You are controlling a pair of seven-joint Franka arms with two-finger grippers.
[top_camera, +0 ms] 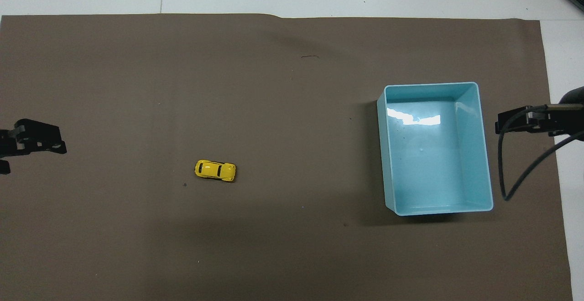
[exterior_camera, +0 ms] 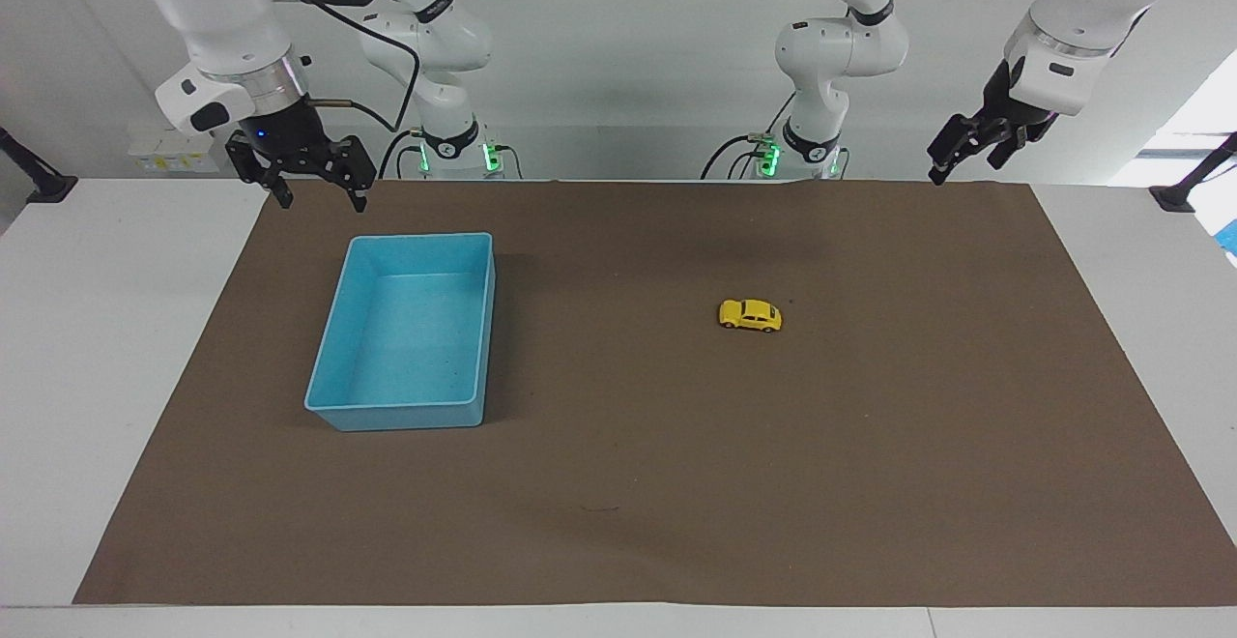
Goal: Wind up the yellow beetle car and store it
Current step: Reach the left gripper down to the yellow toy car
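- We see the yellow beetle car (exterior_camera: 750, 315) on the brown mat (exterior_camera: 870, 483), well apart from the light-blue bin (exterior_camera: 340, 332).
- Our right gripper (exterior_camera: 314, 186) waits with fingers spread, up near the bin.
- Our left gripper (exterior_camera: 966, 150) hangs over the mat's edge; its fingers are spread.

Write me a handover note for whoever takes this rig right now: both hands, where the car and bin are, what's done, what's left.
Right hand: open, empty, raised over the mat's edge just on the robots' side of the light-blue bin; waiting.
Left hand: empty, raised over the mat's edge at the left arm's end of the table.
Yellow beetle car: on its wheels on the brown mat, apart from the bin, toward the left arm's end, untouched.
Bin: holds nothing, toward the right arm's end.
Done: nothing yet.
Left: grasp the car, wind it up, store it in the bin.
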